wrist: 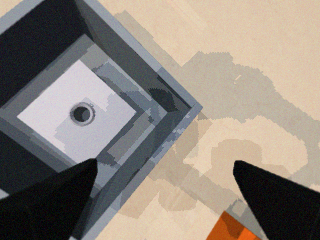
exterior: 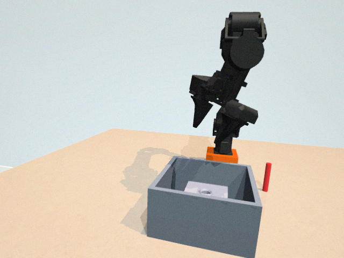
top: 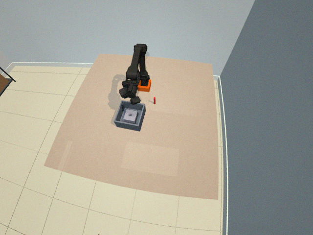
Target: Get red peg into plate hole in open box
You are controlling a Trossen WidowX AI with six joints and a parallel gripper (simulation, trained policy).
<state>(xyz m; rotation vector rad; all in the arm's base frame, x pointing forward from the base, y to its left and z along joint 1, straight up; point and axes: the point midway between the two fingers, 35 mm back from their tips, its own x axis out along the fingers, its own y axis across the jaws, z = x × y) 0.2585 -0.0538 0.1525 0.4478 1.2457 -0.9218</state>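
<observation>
Exterior view: box (top: 129,125) (exterior: 202,222) (wrist: 137,42) sitting on bench (top: 161,136) (exterior: 69,200) (wrist: 280,30), plate (top: 130,115) (exterior: 194,188) (wrist: 50,112) lying inside, peg (top: 154,100) (exterior: 266,177) standing right of box, arm base (top: 144,88) (exterior: 222,158) (wrist: 224,227) sitting behind.

Robot arm (top: 135,59) (exterior: 236,80): matte black, multi-jointed, w/ long, straight-sided links & chunky angular joint housings. Upper joint: rounded, w/ a broad flat disc face. Gripper (exterior: 212,113) (wrist: 166,165): same black, w/ two wedge-shaped fingers tapering to narrow, blunt tips. Base block (top: 144,89) (exterior: 221,158) (wrist: 223,227): bright orange, approx. rectangular, w/ flat sides; black column on top.
</observation>
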